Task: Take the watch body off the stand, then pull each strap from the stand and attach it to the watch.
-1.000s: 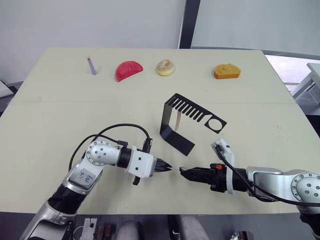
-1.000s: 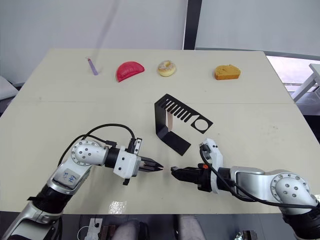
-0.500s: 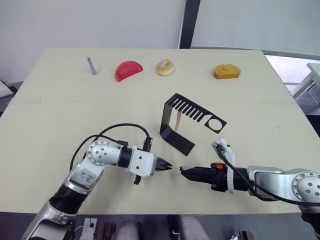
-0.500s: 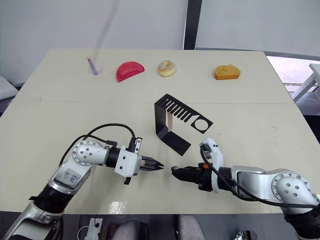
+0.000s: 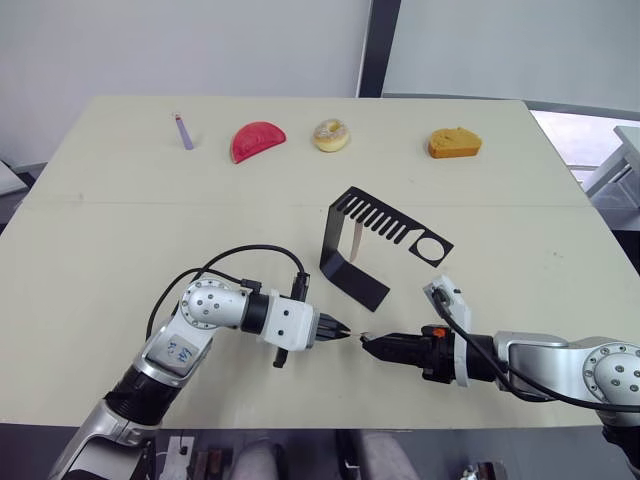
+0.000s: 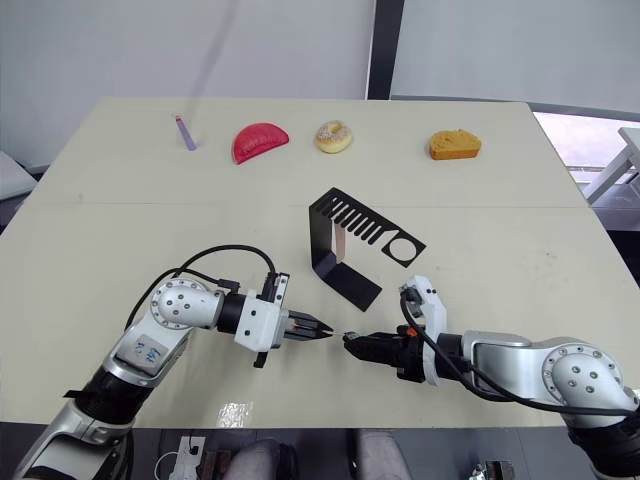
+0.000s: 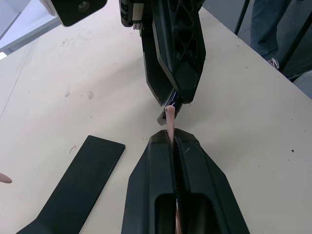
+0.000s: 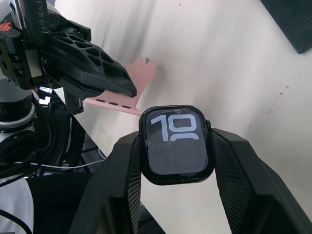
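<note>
Both end effectors meet tip to tip over the near middle of the counter (image 5: 90, 230). Our right end effector (image 5: 368, 342) is clamped on the watch body (image 8: 176, 144), its two fingers pressing the case's sides so the lit digits face the wrist camera. Our left end effector (image 5: 338, 331) is pinched shut on one pink strap (image 7: 171, 119), whose free end pokes out just past the fingertips.

We judge that the watch body is already off the stand (image 5: 372, 246) and that the first strap is being attached. One more strap (image 5: 355, 238) hangs from the stand's top arm, beyond the end effectors on the far side.

In the right wrist view, the strap's end with its small pin (image 8: 146, 72) lies just beside the case's edge, close but seemingly not seated; we cannot tell whether they touch. The next move calls for lining the strap end squarely with the slot on the case's edge, then pushing it in along that line while the right side holds firm. Any tilt or offset would likely make the thin strap bend instead of locking.
</note>
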Available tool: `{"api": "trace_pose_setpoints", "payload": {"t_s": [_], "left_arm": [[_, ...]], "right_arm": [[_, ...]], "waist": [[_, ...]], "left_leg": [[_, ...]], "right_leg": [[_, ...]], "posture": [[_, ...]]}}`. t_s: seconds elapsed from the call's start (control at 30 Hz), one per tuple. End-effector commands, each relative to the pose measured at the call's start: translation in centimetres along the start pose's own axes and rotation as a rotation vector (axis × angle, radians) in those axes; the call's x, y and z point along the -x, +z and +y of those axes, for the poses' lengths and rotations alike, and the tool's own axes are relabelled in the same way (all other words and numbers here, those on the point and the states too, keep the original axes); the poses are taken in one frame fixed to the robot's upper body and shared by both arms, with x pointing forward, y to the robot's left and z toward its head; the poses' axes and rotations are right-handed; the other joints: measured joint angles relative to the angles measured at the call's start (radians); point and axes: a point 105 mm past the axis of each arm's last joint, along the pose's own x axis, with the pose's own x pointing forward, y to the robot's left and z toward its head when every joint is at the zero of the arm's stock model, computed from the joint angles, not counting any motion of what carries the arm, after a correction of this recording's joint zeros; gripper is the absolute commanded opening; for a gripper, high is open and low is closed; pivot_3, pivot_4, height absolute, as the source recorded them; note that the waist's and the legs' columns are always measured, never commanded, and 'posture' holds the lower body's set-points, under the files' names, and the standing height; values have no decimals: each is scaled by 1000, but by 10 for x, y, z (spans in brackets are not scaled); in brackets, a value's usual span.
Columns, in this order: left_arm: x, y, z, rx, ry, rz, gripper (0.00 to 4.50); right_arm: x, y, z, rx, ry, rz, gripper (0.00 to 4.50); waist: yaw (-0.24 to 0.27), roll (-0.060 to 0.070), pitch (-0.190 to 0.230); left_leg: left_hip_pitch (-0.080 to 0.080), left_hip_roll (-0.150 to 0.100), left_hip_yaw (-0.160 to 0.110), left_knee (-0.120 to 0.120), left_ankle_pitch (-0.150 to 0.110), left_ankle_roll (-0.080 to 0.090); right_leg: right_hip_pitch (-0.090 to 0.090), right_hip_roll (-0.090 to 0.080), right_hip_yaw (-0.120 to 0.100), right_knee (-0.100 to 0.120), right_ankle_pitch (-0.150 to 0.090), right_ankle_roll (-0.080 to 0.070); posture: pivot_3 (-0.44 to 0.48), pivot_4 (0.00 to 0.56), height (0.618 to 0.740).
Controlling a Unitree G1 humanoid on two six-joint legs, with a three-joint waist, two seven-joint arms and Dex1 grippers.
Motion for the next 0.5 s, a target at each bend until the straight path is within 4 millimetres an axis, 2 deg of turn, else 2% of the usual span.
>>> {"api": "trace_pose_setpoints", "payload": {"t_s": [0.03,0.5], "left_arm": [[-1,6,3,-29,9,-14,0],[6,2,1,-19,1,6,0]], "right_arm": [[1,2,10,16,50,-12,1601],[4,4,6,19,36,-19,1601]], "waist": [[0,0,0],[0,0,0]], "left_leg": [[0,0,0,0,0,0],[0,0,0,0,0,0]], "right_leg": [[0,0,0,0,0,0],[0,0,0,0,0,0]], "posture": [[0,150,737],[0,150,737]]}}
